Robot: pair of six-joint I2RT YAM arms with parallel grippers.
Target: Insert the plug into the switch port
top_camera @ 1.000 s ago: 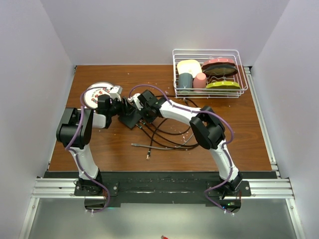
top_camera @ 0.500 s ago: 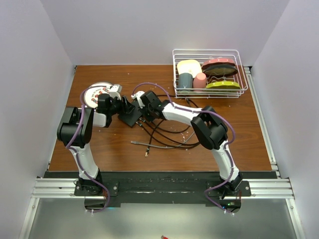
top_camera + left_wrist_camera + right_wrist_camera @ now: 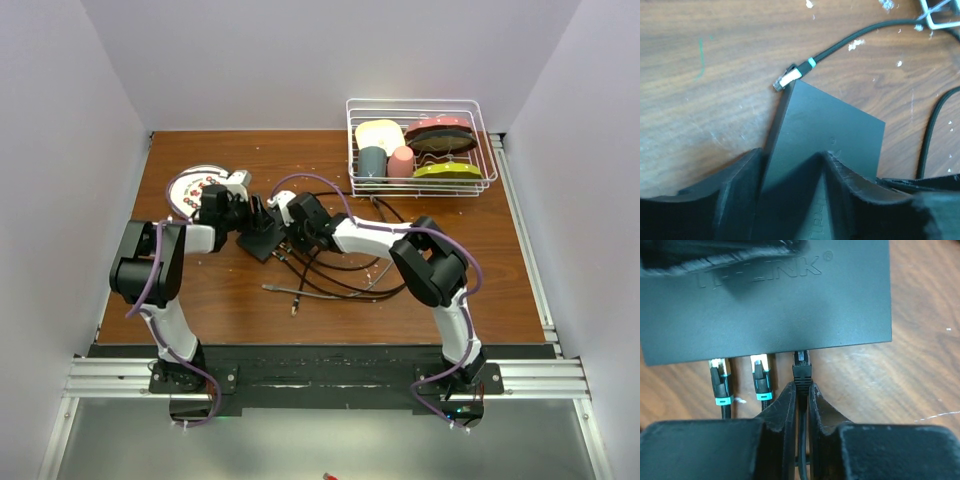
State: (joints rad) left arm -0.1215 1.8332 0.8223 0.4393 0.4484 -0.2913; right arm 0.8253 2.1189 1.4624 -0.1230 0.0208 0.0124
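The switch (image 3: 262, 238) lay slantwise on the tabletop (image 3: 450, 280), left of the middle, between the two pincers. In the right wrist view its long side ran across from left to right. The edge with the holes faced the right pincer (image 3: 801, 392). That pincer was pinched on the back of the plug (image 3: 801, 369). The plug pointed straight at the switch, with its tip at the third hole, beside two other plugs (image 3: 761, 377). The left pincer (image 3: 792, 156) was open around the switch's other side.

Each arm (image 3: 168, 318) is white with bulky black joints (image 3: 138, 268) and a purple cable (image 3: 305, 177). The left hand (image 3: 792, 155) and right hand (image 3: 801, 387) are black.
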